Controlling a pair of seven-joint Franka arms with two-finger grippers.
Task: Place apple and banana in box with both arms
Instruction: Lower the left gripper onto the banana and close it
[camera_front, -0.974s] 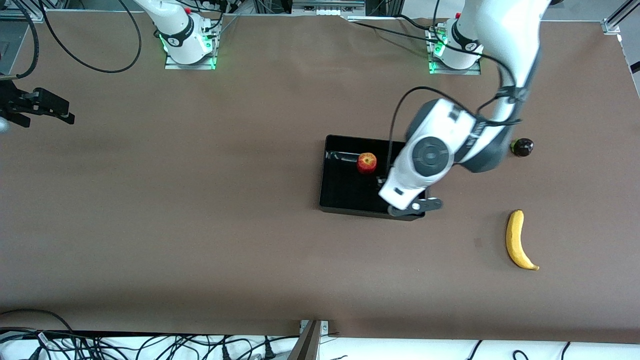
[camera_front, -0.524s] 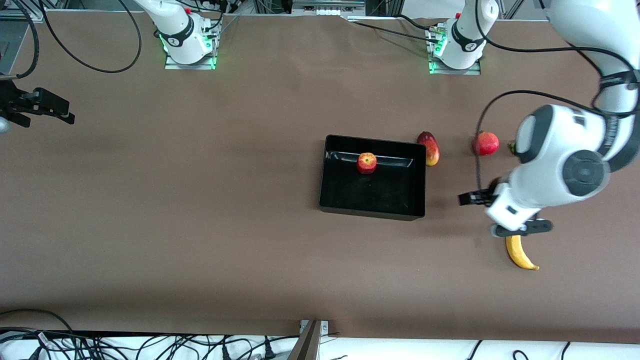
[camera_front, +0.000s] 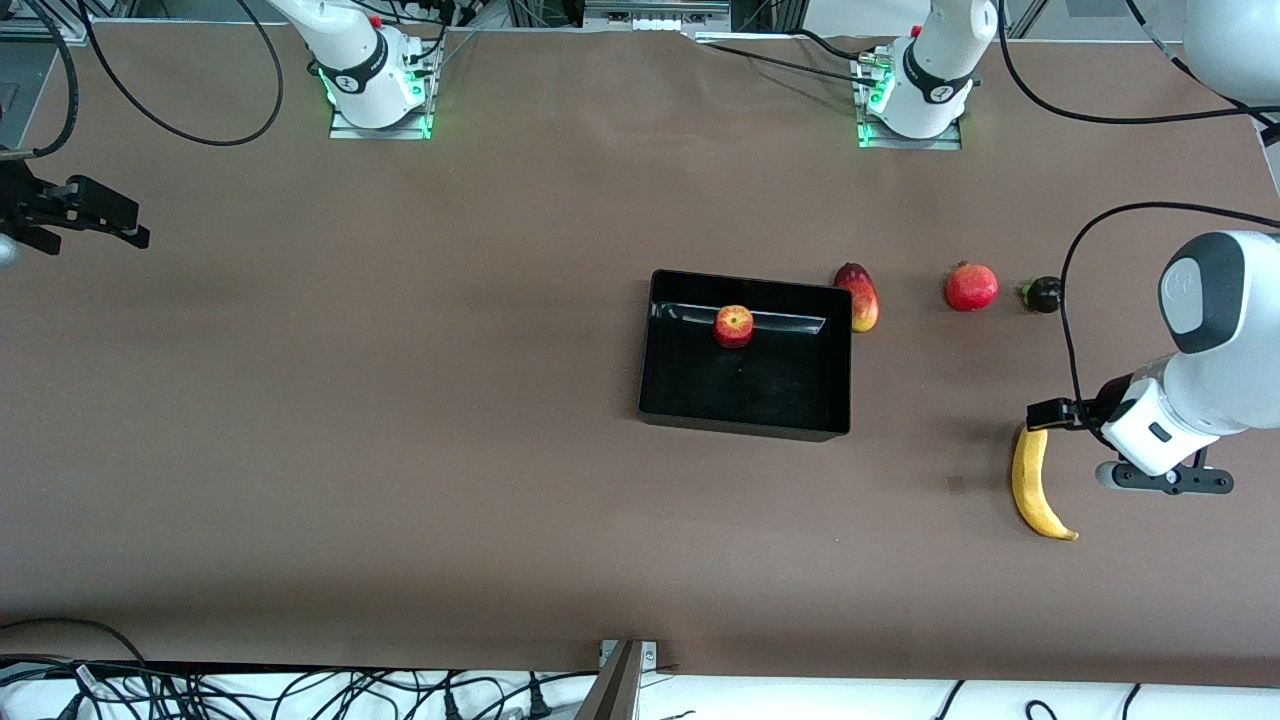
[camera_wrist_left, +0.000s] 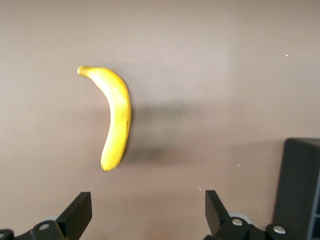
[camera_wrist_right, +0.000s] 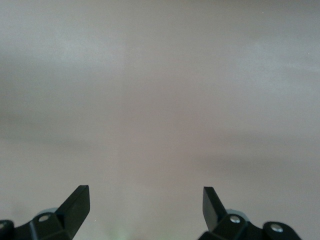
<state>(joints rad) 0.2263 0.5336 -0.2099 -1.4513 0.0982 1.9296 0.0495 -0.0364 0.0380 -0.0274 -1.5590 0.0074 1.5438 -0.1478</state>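
The apple (camera_front: 733, 325) sits in the black box (camera_front: 745, 425), near the box's wall on the robots' side. The banana (camera_front: 1030, 485) lies on the table toward the left arm's end, nearer to the front camera than the box. My left gripper (camera_front: 1165, 478) hovers over the table beside the banana, on the robots' side. In the left wrist view it (camera_wrist_left: 147, 210) is open and empty, with the banana (camera_wrist_left: 117, 117) ahead and a corner of the box (camera_wrist_left: 300, 190) at the edge. My right gripper (camera_front: 75, 215) waits at the right arm's end, open and empty (camera_wrist_right: 145, 205).
An oval red-and-yellow fruit (camera_front: 860, 297) lies against the box's wall at the left arm's end. A round red fruit (camera_front: 971, 287) and a small dark fruit (camera_front: 1043, 294) lie farther toward that end. Cables hang along the table's front edge.
My left arm has swung from over the box toward its own end of the table and now hovers beside the banana. The apple stays in the box. The right arm has not moved.
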